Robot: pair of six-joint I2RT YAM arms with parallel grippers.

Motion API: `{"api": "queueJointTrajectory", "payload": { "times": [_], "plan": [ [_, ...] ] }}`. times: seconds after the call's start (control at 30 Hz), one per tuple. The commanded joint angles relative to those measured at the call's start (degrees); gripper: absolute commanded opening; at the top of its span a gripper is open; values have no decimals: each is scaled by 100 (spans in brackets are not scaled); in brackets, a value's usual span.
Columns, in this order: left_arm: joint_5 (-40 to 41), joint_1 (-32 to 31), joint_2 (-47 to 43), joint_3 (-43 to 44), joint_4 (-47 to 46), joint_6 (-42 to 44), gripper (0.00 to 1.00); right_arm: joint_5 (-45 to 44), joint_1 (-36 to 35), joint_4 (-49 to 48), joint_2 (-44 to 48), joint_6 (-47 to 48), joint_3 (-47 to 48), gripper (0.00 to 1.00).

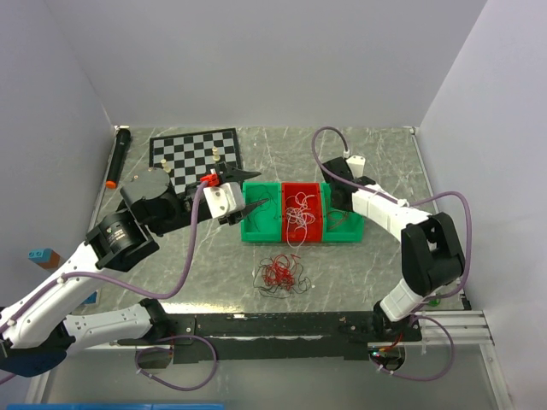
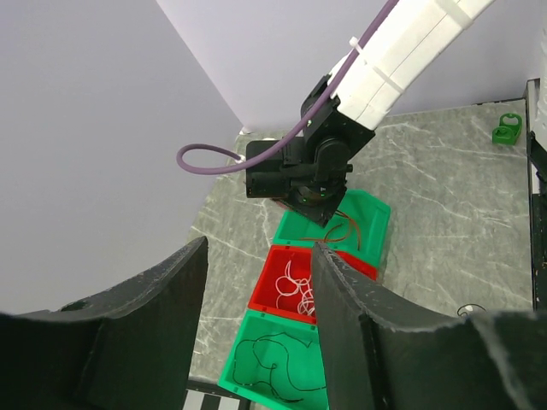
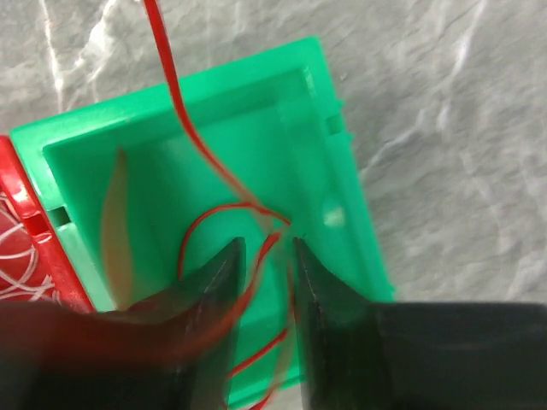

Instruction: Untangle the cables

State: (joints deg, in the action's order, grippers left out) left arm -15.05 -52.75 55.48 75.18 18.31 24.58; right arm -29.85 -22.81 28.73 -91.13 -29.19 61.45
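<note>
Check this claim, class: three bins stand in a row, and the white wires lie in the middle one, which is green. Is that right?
No. The middle bin holding the white wires is red, not green; the green bins stand either side of it. The top external view shows this.

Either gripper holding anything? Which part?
Left gripper: open, empty. Right gripper: a red wire passes mid-length between its jaws over the green bin; whether it is pinched cannot be told.

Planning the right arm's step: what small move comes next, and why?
Probably lift the right gripper straight up: its jaws stand apart, and the thin red wire between them already loops inside the right-hand green plastic bin.
</note>
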Motion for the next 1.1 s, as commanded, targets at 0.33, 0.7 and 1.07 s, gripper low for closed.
{"api": "queueJointTrajectory", "payload": {
  "times": [0.33, 0.7, 1.07],
  "plan": [
    [-305, -16, -99, -503, 67, 275, 52, 911, 40, 448, 1299, -227, 86, 59],
    [-718, -7, -29, -1848, 252, 784, 64, 1586, 31, 196, 3547, -227, -931, 49],
    [-1728, 11, 867, -2482, 859, 2218, 86, 2326, -1444, -939, 4385, -385, -2717, 39]
  ]
}}
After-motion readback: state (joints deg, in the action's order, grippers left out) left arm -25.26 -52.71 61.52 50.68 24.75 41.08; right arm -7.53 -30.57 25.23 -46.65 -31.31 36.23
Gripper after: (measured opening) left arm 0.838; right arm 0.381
